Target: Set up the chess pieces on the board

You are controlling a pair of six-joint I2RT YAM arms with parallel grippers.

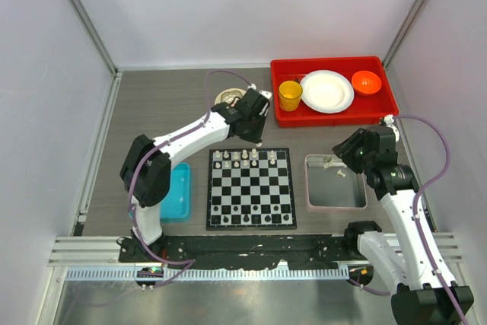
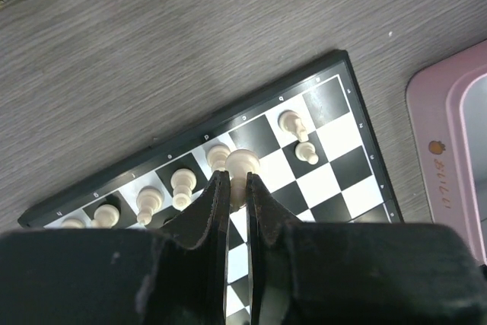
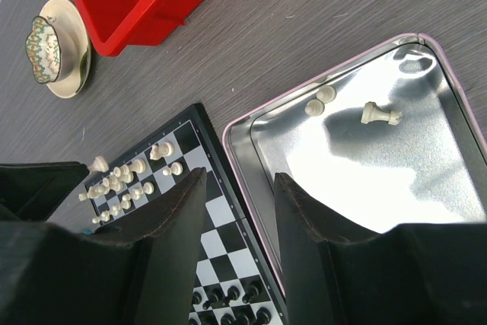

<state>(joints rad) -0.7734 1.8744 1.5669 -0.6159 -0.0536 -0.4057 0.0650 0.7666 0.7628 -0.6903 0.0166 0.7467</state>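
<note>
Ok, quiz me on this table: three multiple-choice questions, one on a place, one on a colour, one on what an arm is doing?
1. In the top view, the blue bin sits: A) left of the board B) right of it C) on top of it.
2. The cup is: A) green B) yellow C) black.
3. The left end effector is: A) wide open B) out of view C) shut on a chess piece.
Answers: A, it lies beside the board's left edge; B, it shows yellow; C, it pinches a cream piece.

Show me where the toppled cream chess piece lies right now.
Right wrist view: the toppled piece lies inside the pink-rimmed metal tray, right of the board, near two other cream pieces by the tray's far wall.
</note>
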